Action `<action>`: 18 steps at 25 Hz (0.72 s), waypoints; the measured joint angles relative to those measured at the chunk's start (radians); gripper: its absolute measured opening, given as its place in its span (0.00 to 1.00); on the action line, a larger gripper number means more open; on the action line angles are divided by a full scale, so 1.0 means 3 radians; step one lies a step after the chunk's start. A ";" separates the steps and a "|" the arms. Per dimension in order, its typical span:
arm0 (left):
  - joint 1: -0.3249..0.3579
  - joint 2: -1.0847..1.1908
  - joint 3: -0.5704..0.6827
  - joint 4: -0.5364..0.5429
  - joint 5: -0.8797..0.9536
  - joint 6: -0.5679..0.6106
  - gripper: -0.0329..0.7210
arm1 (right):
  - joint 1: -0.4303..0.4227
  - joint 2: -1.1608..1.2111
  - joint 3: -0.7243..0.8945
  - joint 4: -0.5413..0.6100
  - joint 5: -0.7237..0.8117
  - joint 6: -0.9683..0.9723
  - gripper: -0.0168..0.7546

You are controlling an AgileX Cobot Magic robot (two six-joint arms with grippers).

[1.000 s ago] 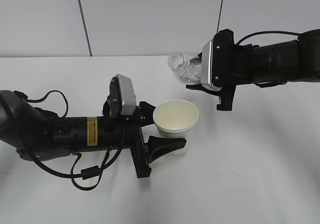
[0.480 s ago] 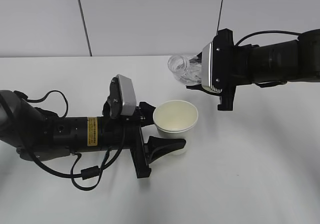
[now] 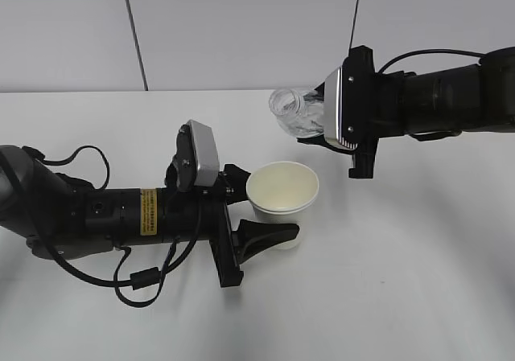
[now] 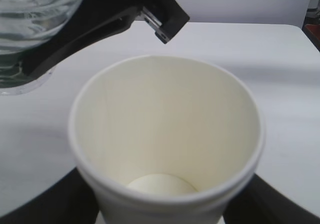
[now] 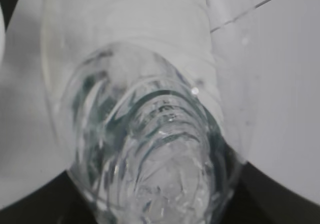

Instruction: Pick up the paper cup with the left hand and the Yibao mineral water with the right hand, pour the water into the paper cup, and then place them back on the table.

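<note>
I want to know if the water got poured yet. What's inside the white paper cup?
Nothing shows inside the paper cup: just cream walls and a bare, dry-looking bottom. The near wall hides a little of the bottom. The water bottle is tipped above it.

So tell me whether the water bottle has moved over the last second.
No. Against the dark wall seam in the exterior view, the Yibao mineral water, held by the right hand, stayed in about the same place.
</note>
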 joint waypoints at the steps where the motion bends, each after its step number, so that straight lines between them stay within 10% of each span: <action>1: 0.0000 0.0000 0.0000 0.0000 0.0000 0.0000 0.61 | 0.0000 0.0000 0.0000 0.0000 0.0000 0.0000 0.58; 18: 0.0000 0.0000 0.0000 0.0000 0.0000 -0.0002 0.61 | 0.0000 0.0000 0.0000 0.0000 0.0000 0.0000 0.58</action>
